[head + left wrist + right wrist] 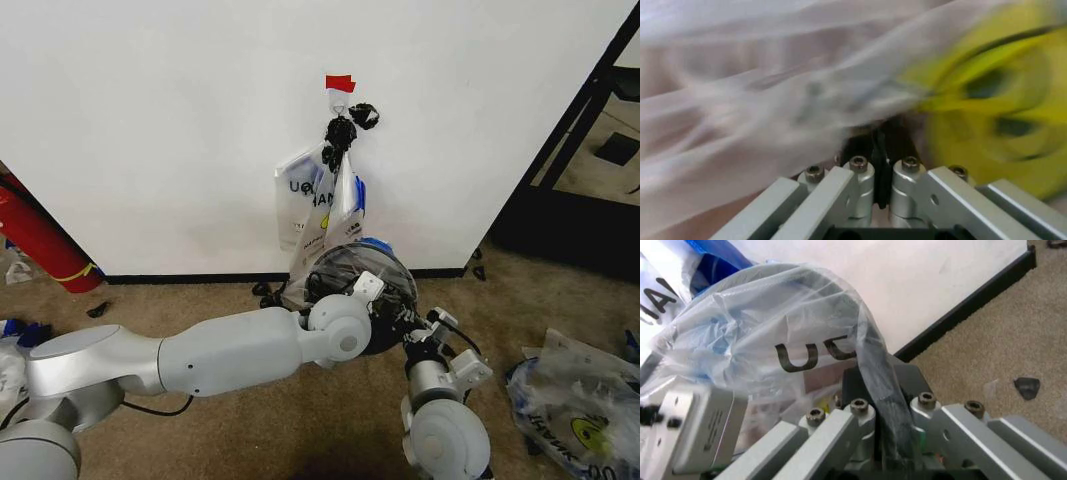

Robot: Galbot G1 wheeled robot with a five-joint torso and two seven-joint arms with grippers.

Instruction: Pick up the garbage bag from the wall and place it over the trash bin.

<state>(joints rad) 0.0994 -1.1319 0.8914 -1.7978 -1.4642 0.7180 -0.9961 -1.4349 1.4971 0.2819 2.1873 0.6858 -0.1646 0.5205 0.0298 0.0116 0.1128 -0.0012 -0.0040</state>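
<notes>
Both pincers work at the trash bin [362,290] below the wall [150,120]. Left gripper [880,150] pinches the garbage bag [773,100]; right gripper [883,410] clamps film against the rim, apparently stretching it over.

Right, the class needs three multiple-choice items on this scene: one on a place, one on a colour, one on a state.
1. The trash bin stands: A on a table; B on the carpet by the wall; C on a shelf.
2. The tape above the hook is: A green; B red; C blue.
3. The left gripper is: A wide open; B holding a bottle; C shut on the garbage bag.
B: it sits at the baseboard. B: plainly red. C: its fingers pinch plastic.
</notes>
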